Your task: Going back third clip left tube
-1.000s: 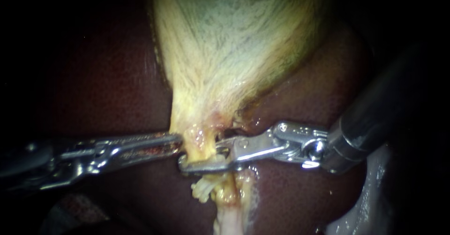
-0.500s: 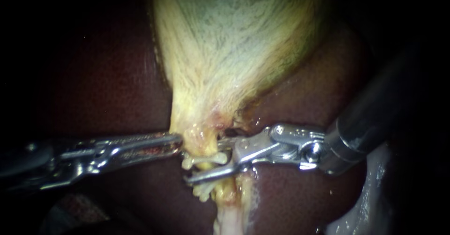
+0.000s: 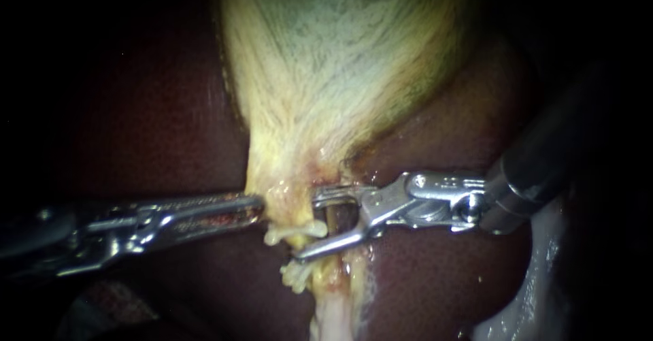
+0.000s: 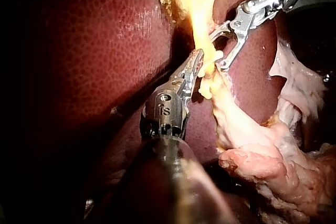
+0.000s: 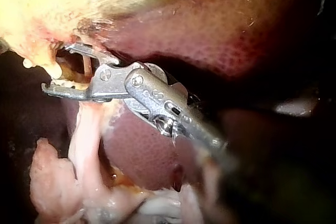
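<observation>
Jaws, right instrument (image 3: pixel 306 224): apart, straddling a tube (image 3: pixel 331 217) just beside a white clip (image 3: pixel 297 232). Tube: judged soft, slick, easily torn; take hold squarely, clear of clip.

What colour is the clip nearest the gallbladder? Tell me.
Cream-white; the clip shows best in the endoscope view.

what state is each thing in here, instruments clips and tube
left instrument: jaws shut on the gallbladder at its neck
right instrument: jaws open, holding nothing
upper clip: closed on the tube
lower clip: closed on the tube
tube: whole, not cut
</observation>
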`<state>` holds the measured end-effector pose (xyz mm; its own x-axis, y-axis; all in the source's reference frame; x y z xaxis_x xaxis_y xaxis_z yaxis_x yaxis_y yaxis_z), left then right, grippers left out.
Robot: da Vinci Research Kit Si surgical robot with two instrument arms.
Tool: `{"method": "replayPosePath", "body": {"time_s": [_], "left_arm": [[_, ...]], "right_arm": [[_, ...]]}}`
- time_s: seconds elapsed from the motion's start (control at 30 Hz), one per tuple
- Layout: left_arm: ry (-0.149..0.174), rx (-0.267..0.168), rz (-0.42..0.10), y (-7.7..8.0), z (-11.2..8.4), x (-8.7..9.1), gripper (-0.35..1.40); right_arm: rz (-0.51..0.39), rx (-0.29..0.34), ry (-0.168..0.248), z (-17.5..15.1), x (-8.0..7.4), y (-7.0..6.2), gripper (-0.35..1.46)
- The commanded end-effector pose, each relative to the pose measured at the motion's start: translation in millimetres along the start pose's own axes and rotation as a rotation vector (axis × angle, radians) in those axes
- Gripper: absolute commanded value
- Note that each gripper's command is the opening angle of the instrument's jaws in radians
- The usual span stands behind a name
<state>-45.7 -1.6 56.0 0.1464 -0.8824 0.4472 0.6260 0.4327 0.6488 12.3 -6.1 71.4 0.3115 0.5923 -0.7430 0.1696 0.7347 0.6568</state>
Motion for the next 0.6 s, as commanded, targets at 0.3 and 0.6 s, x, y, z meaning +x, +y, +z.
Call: {"method": "replayPosePath", "body": {"time_s": [0.3, 0.6], "left_arm": [[0.000, 0.000, 0.001, 0.2, 0.2, 0.1, -0.35], [-0.001, 0.000, 0.002, 0.4, 0.6, 0.2, -0.35]], "right_arm": [[-0.065, -0.033, 0.002, -6.4, 1.1, -1.8, 0.60], [-0.167, -0.043, -0.005, -10.5, 3.3, -2.7, 0.60]]}}
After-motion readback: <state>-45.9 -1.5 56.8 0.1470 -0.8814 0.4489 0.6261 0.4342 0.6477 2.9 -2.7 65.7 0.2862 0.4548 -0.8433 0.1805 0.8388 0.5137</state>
